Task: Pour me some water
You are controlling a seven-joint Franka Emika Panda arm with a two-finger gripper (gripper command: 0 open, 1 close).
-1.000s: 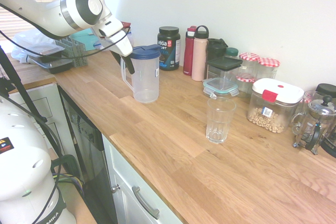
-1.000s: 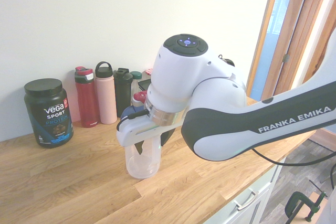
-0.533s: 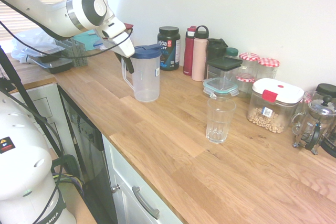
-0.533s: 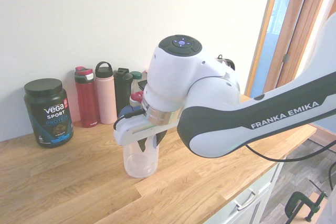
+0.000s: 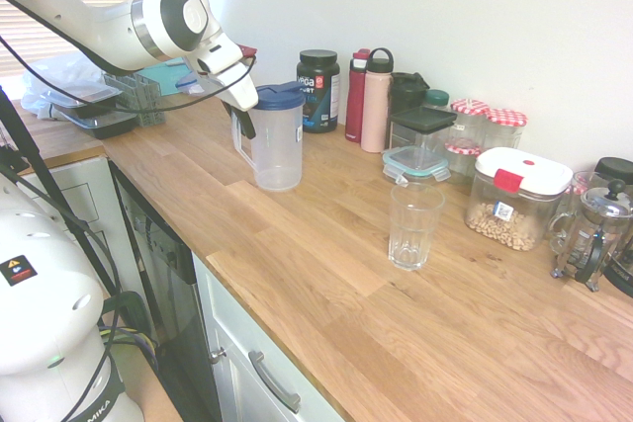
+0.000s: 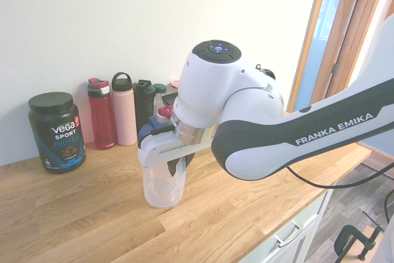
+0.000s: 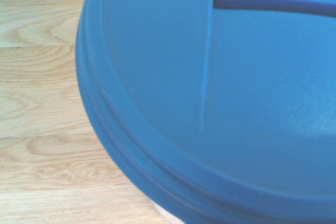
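Note:
A clear plastic pitcher with a blue lid stands on the wooden counter at the back left. Whether it holds water I cannot tell. My gripper reaches down at the pitcher's left side and is shut on its handle. In the second exterior view the pitcher sits under the wrist, with the gripper against it. The blue lid fills the wrist view. An empty clear drinking glass stands upright to the pitcher's right, nearer the counter's front.
Along the wall stand a black protein tub, red and pink bottles, stacked clear containers, a nut jar and a French press. A dish rack sits far left. The counter's front edge runs diagonally.
The fingers have closed on the pitcher's handle. The wrist has shifted slightly toward the pitcher. The pitcher has shifted slightly to the right; the glass stands where it was.

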